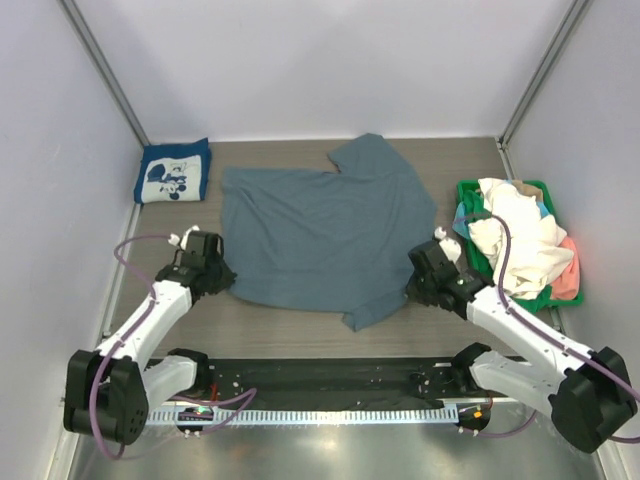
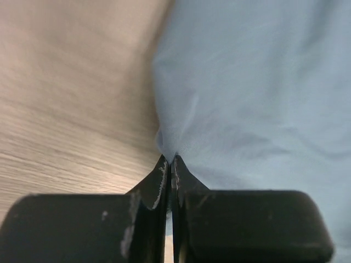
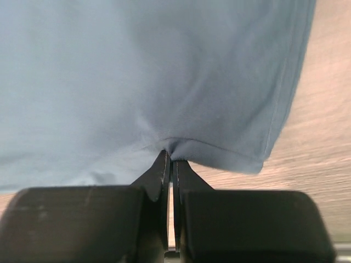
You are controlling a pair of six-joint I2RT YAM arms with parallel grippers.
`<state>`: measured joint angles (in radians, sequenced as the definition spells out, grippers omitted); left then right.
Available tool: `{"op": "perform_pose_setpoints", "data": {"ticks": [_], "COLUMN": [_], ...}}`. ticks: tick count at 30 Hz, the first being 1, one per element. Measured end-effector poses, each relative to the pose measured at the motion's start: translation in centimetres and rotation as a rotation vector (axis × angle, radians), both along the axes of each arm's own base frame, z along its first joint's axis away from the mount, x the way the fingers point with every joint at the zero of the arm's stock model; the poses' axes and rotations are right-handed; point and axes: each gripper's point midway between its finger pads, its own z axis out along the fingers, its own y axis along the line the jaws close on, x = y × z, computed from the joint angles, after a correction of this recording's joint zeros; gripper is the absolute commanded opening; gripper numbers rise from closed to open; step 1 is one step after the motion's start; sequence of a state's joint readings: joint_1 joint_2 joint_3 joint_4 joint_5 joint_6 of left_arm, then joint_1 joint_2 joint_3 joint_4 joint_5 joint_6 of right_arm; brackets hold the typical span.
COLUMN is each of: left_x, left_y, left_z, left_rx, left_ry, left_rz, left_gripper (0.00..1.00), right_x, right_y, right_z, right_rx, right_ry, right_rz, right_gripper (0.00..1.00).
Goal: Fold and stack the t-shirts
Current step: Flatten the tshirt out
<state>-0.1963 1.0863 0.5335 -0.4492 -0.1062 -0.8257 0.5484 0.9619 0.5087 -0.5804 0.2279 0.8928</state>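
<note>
Both arms' jaws are clamped on opposite sides of the slate-blue t-shirt, spread on the table; each bite looks thin, so uneven lifting could slip it free

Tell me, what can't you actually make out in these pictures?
Top view: how many t-shirts the pile in the green basket holds; upper ones cover lower ones.
Top view: the fine details of the print on the navy t-shirt, too small to make out.
Both wrist views: most of the slate-blue t-shirt, cut off by frame edges.
</note>
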Motion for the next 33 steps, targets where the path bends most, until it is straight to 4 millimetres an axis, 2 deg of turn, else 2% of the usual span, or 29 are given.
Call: {"op": "perform_pose_setpoints", "data": {"ticks": [3,5,6,7,8,10,11,12,13,14,15,16,17,18,22,24,26,30,33], "left_x": [2.1,4.3,5.4,6.6,7.9,10.2,11.1,11.7,11.7,11.2,10.3,9.8,8.1,7.3,6.1,6.3,6.6,6.8,6.2], "left_y": [0.1,0.2,0.2,0.2,0.2,0.2,0.1,-0.2,-0.4,-0.6,-0.7,-0.7,-0.6,-0.6,-0.5,-0.6,-0.6,-0.6,-0.5], "left_z": [4.3,7.5,8.6,9.5,10.1,9.6,8.7,7.5,5.6,4.0,2.6,2.0,0.6,-0.1,-0.8,-0.6,-0.5,-0.6,-0.8], "left_rx": [0.023,0.044,0.056,0.063,0.071,0.085,0.086,0.078,0.072,0.061,0.053,0.05,0.045,0.044,0.038,0.035,0.033,0.033,0.034], "left_ry": [-0.08,-0.145,-0.159,-0.174,-0.179,-0.14,-0.107,-0.074,-0.025,0.02,0.061,0.077,0.127,0.149,0.164,0.145,0.13,0.117,0.119], "left_rz": [-0.01,-0.015,-0.021,-0.024,-0.028,-0.039,-0.05,-0.059,-0.072,-0.084,-0.09,-0.09,-0.095,-0.093,-0.096,-0.097,-0.097,-0.097,-0.096], "left_gripper": [0.0,0.02,0.06,0.07,0.07,0.14,0.16,0.23,0.27,0.31,0.37,0.38,0.38,0.38,0.37,0.35,0.34,0.38,0.41], "right_x": [2.7,5.9,7.8,9.6,12.0,15.9,17.6,19.1,20.0,20.1,19.2,18.1,17.2,15.9,11.1,10.0,9.8,8.7,8.7], "right_y": [1.0,2.4,3.2,3.7,3.9,3.6,3.2,2.9,2.4,1.7,1.3,1.0,1.1,1.1,2.2,2.8,2.9,2.7,2.7], "right_z": [4.6,8.0,9.3,9.8,10.4,9.4,8.7,7.6,6.4,5.4,4.5,4.1,4.3,4.5,7.1,7.1,5.7,0.2,-1.5], "right_rx": [-0.026,-0.023,-0.019,-0.013,-0.005,-0.003,-0.006,-0.012,-0.023,-0.036,-0.051,-0.065,-0.072,-0.081,-0.065,-0.046,-0.04,-0.078,-0.093], "right_ry": [-0.047,-0.102,-0.111,-0.112,-0.122,-0.089,-0.073,-0.05,-0.032,-0.011,0.021,0.041,0.04,0.034,-0.061,-0.079,-0.059,0.086,0.13], "right_rz": [0.037,0.059,0.078,0.085,0.081,0.08,0.074,0.074,0.069,0.064,0.068,0.076,0.084,0.097,0.161,0.183,0.183,0.189,0.195], "right_gripper": [0.01,0.02,0.41,0.63,0.7,0.75,0.76,0.77,0.77,0.77,0.76,0.76,0.75,0.73,0.64,0.6,0.59,0.58,0.58]}}
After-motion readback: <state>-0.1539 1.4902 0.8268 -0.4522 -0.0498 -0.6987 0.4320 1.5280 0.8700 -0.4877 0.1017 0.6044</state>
